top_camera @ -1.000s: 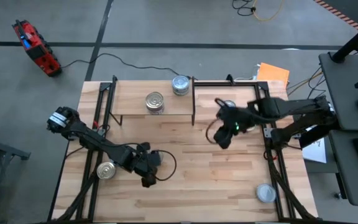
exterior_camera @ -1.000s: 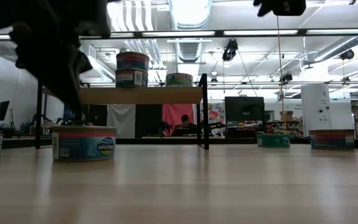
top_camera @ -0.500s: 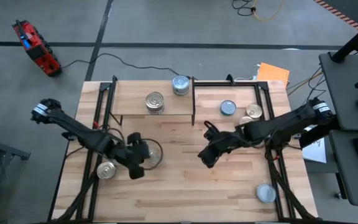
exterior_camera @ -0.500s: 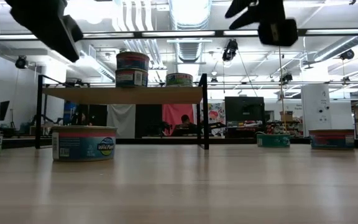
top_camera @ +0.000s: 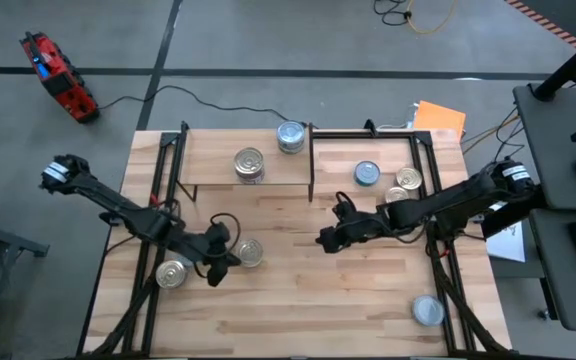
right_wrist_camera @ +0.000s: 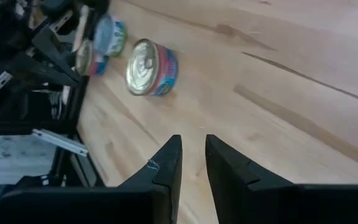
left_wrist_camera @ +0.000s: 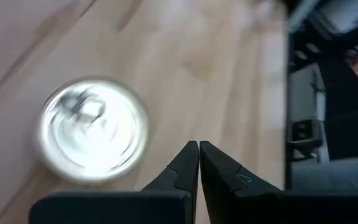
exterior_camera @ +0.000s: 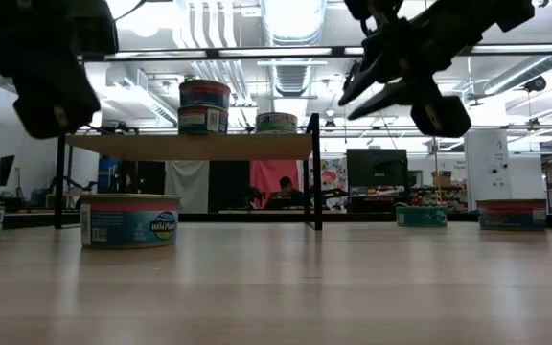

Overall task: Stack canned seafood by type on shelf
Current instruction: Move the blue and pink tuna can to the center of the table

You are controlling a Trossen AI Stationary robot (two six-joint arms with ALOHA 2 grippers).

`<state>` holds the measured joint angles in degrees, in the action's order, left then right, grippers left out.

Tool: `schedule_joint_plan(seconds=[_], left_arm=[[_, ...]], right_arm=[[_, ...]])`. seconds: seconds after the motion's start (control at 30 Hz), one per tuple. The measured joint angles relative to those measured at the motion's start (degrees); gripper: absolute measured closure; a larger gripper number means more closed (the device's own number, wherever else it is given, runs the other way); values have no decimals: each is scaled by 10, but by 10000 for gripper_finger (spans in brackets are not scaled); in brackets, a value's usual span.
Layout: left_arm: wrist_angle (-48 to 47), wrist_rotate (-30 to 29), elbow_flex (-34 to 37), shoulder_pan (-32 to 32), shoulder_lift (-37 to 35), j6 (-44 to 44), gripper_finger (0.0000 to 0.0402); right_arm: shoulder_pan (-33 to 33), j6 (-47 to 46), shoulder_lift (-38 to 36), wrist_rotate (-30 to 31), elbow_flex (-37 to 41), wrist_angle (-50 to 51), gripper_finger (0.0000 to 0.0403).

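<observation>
The shelf (top_camera: 208,160) stands at the table's far side. It carries a golden-lidded stack of two tins (top_camera: 250,163) and one silver-lidded tin (top_camera: 290,137). A golden-lidded tin (top_camera: 251,252) rests on its base on the tabletop. My left gripper (top_camera: 215,272) hangs shut just left of that tin (left_wrist_camera: 94,129), apart from it. My right gripper (top_camera: 322,241) hovers mid-table, its fingers (right_wrist_camera: 168,163) a narrow gap apart with nothing between them; in its wrist view they point toward the same tin (right_wrist_camera: 151,67).
Another tin (top_camera: 172,273) sits by the left frame rail. A blue-lidded tin (top_camera: 366,174) and two golden-lidded ones (top_camera: 406,180) stand right of the shelf, and one more tin (top_camera: 427,310) sits at the near right. The golden-lidded tin beside my left gripper stands between the two grippers.
My left gripper has risen off the golden-lidded tin and drawn back toward the table's left edge, so the tin now shows uncovered. My right gripper has come down from beside the shelf's right end, toward the table's near-left, and its wrist has rolled.
</observation>
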<state>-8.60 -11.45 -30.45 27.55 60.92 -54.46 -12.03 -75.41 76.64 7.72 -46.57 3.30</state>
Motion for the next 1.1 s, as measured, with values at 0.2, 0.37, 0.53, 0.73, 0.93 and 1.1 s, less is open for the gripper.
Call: schedule_joint_plan(seconds=[0.2, 0.37, 0.53, 0.73, 0.93, 1.1], left_arm=[[-25, -20, 0, -1, 33, -47, 402], [-58, -31, -15, -5, 69, -71, 402], [-83, -30, -40, -11, 93, -125, 402], [-227, -31, -115, -21, 120, -180, 402], [-313, -47, -162, -30, 141, -143, 402], [-292, -40, -140, -44, 159, -120, 402]], right_arm=[[1, -11, 19, 0, 1, -22, 317], [1, -27, 49, 0, 1, -75, 296], [1, -34, 77, -1, -7, -99, 272], [-1, -32, 91, -2, -17, -97, 244], [-1, -3, 90, -2, -19, -119, 230], [-1, 11, 91, -2, -19, -118, 244]])
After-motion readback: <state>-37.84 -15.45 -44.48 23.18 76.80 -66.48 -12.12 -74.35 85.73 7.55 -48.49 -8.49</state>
